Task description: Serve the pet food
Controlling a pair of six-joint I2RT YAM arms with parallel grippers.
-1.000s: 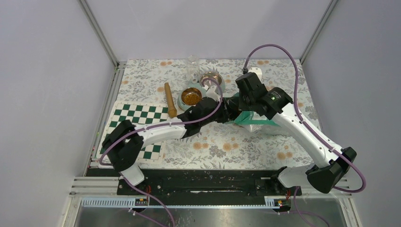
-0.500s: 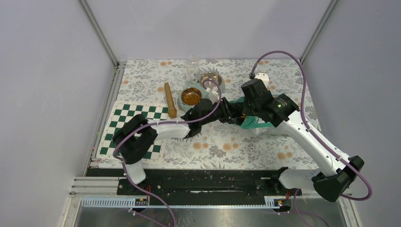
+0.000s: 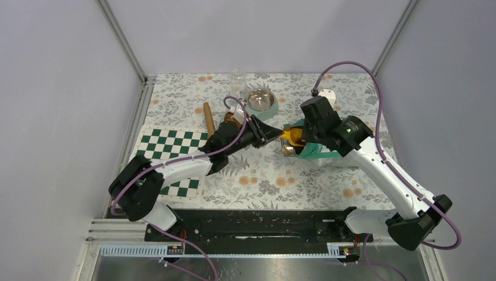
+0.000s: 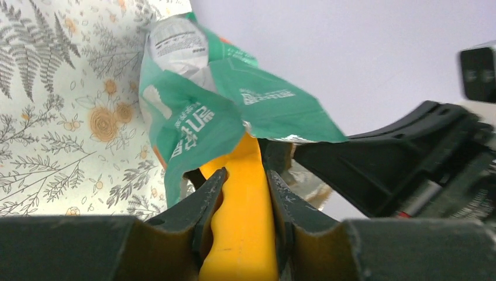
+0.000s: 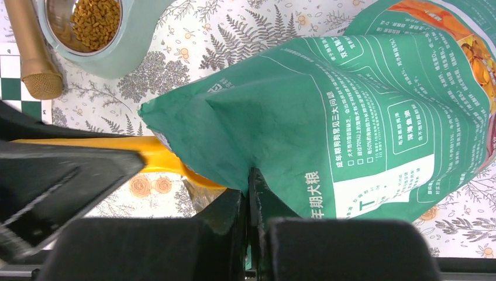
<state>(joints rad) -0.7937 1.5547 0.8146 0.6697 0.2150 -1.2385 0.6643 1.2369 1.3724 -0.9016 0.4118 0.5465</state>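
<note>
1. While the scoop [image 4: 243, 240] sits with its head buried in the mouth of the bag [image 5: 327, 105], a slow, level pull-out is called for, so nothing gets tipped onto the tabletop [image 3: 275, 175].
2. Its handle is clamped by the jaws of the left gripper [image 4: 244, 175]. The bag's rim is pinched tight by the jaws of the right gripper [image 5: 247, 187], and a steady hold is wanted there so the mouth isn't folded shut.
3. Some pet food [image 5: 96, 22] is seen in the teal bowl [image 5: 131, 44] near the bag, so any load is best carried low and tipped over the middle.
4. Labels: Chinese print is spread over the green panel, and "犬粮" can be made out. The smaller lines can't be read, brand neither.
</note>
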